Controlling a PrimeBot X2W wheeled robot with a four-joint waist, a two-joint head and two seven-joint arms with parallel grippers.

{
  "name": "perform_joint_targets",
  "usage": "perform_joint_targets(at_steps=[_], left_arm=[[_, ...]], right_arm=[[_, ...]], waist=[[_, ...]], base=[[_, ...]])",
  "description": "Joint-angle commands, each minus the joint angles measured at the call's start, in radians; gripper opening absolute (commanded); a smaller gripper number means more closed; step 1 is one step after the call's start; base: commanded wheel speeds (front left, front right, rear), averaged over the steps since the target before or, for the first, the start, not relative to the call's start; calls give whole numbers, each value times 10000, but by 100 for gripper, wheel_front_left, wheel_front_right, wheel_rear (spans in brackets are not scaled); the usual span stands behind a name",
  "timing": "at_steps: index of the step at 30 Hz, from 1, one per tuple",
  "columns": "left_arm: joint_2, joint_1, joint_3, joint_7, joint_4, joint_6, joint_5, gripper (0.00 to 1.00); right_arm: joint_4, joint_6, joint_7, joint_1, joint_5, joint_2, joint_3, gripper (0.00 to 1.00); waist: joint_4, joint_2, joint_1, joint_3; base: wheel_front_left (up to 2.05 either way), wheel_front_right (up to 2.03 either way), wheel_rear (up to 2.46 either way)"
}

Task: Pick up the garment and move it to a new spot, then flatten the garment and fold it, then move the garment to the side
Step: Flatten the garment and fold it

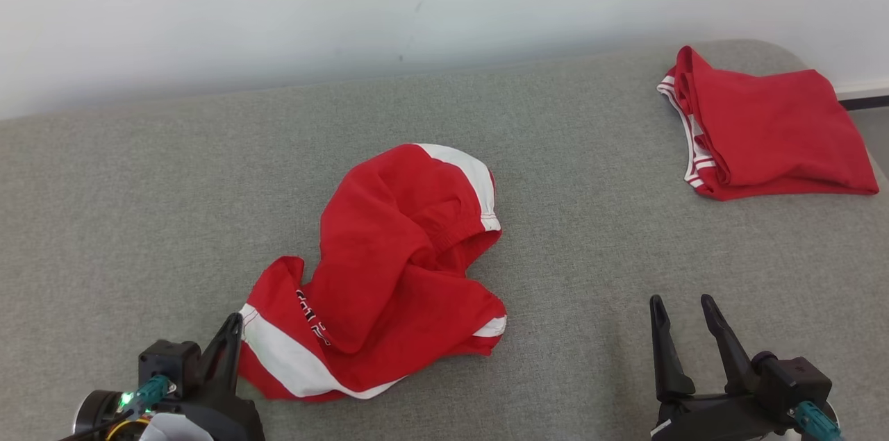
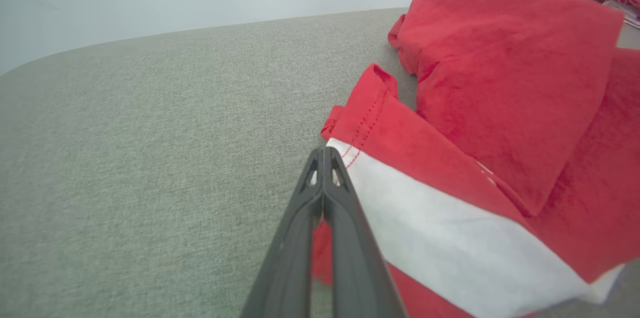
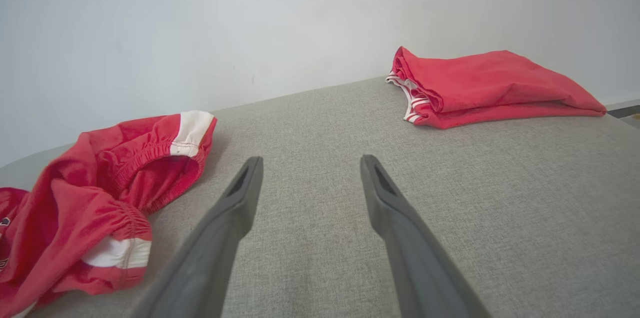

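The crumpled red garment, white-striped, lies mid-cushion. The left gripper reaches low from the near left, its fingers pressed together on the striped hem, with red cloth showing between them. The right gripper hovers at the near right, spread wide and holding nothing. A folded red garment rests far right on the grey upholstered surface, below a pale wall.

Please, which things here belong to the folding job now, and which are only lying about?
Belong to the job:
- crumpled red garment, in the middle of the grey cushion
- left gripper, shut on its white-striped corner
- right gripper, open, apart from the cloth

Only lying about:
- folded red garment, at the far right
- white wall behind
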Motion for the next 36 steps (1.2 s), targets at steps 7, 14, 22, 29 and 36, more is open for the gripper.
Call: perform_joint_targets(at_steps=[7, 14, 22, 29, 36], left_arm=[[36, 488, 139, -15, -313, 257, -224, 0], [164, 407, 51, 64, -686, 325, -135, 100], [283, -29, -211, 815, -409, 94, -217, 100], [155, -339, -265, 1010, 342, -164, -460, 0], [53, -438, -402, 424, 967, -297, -352, 0]], right_arm=[[-7, -28, -38, 117, 11, 18, -76, 100], [56, -28, -18, 54, -2, 15, -22, 100], [20, -28, 5, -27, -9, 15, 65, 100], [41, -28, -56, -101, 9, 15, -13, 100], [100, -28, -68, -32, -30, 16, -73, 100]], waist=[[-79, 0, 0, 63], [12, 0, 0, 25], [-302, 0, 0, 198], [-489, 0, 0, 324], [-320, 0, 0, 112]], base=[[0, 0, 0], [0, 0, 0], [0, 0, 0], [0, 0, 0], [0, 0, 0]])
